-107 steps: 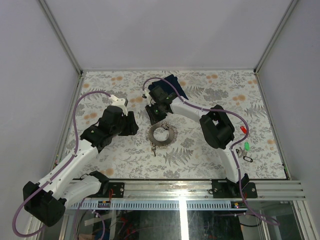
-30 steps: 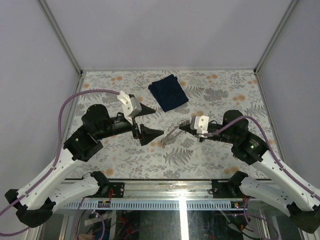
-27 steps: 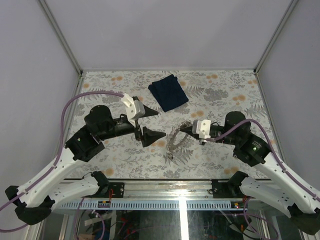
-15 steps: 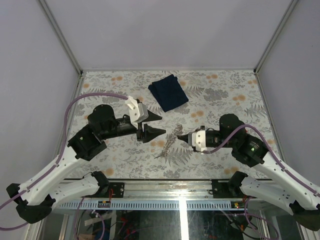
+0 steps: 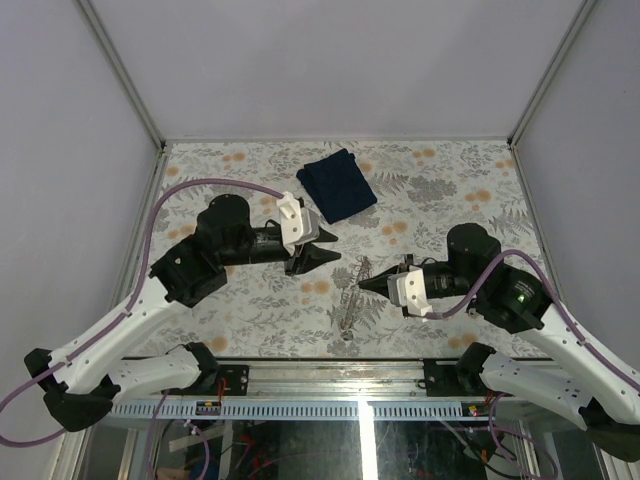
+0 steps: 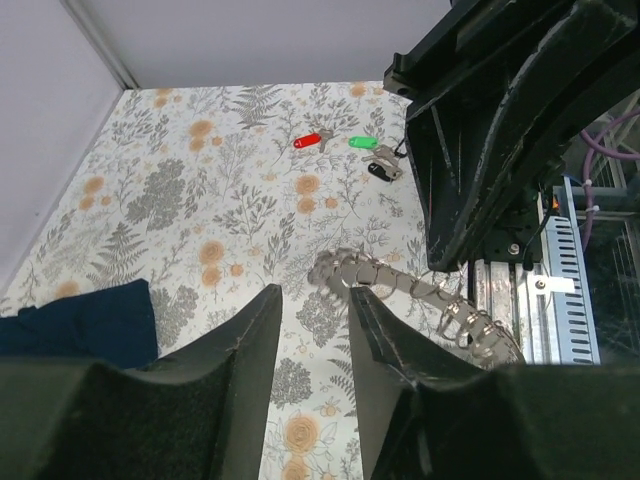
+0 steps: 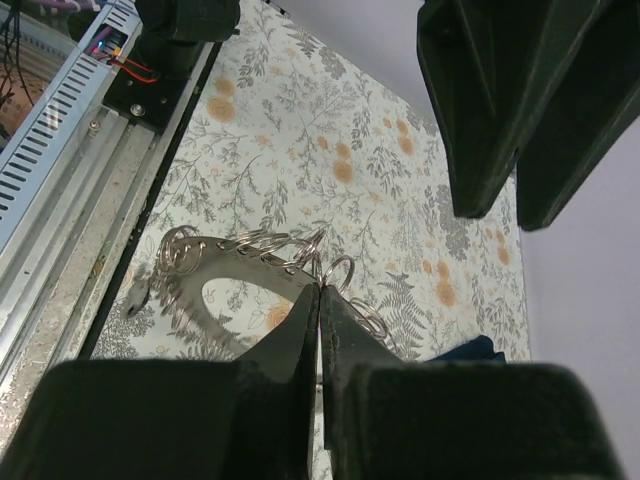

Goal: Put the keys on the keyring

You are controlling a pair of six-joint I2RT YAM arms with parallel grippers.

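Table (image 5: 450,170), floral top.
Left arm (image 5: 190,275) reaches in from the near left corner, right arm (image 5: 510,295) from the near right; their tips face each other over the middle.
Dark blue cloth (image 5: 337,185) lies folded flat near the far edge, about centre.
Left gripper (image 6: 312,298): fingers spread with a narrow gap and nothing between them, pointing at the keyring, close to it but not touching.
Right gripper (image 7: 318,288): fingers pressed together, pinching the keyring (image 6: 385,281) at the tip.
The keyring hangs stretched out from that pinch toward the near edge. Can't tell if its low end touches the table.
Keys (image 6: 360,143), red, green and black, lie loose on the table near the right edge, well apart from the keyring. The top view hides them behind the right arm.
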